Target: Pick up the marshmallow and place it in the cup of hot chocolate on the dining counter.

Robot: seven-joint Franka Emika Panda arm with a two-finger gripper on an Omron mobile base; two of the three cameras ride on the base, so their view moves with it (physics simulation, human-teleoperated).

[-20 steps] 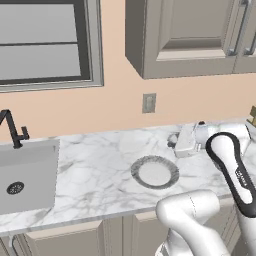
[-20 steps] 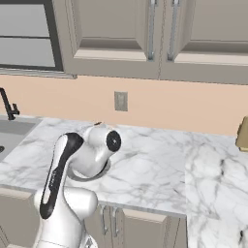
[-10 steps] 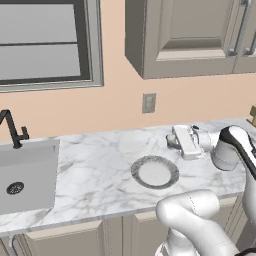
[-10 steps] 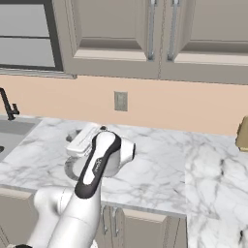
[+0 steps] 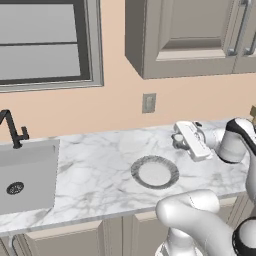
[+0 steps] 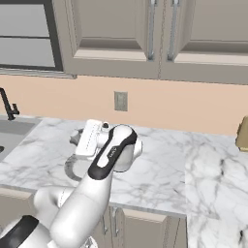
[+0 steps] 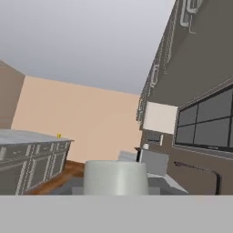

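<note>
Landmark for this report: the round grey ribbed plate [image 5: 155, 172] lying flat on the marble bench [image 5: 90, 175] under the wall cabinets [image 5: 195, 37].

Surroundings: to the left of the plate, well apart, a sink [image 5: 25, 175] is set into the bench, with a dark tap [image 5: 12, 130] at its back edge. A wall socket [image 5: 148, 103] sits on the peach wall behind and above the plate, and a window [image 5: 45, 42] lies above the sink. In the right base view the robot's own forearm crosses in front of the plate and hides most of it. Nothing else stands on the bench near the plate.

Tool: the tool [image 5: 176, 140] is raised above the bench, just right of and behind the plate, pointing sideways toward the sink end. Its jaws are closed on the marshmallow [image 7: 115, 177], a whitish stubby cylinder seen close in the hand view, seated low between the fingertips.

Far off in the hand view a tiny yellow item [image 7: 58, 135], probably the cup of hot chocolate, stands on the dining counter [image 7: 27, 136], well apart from the plate across the room.
</note>
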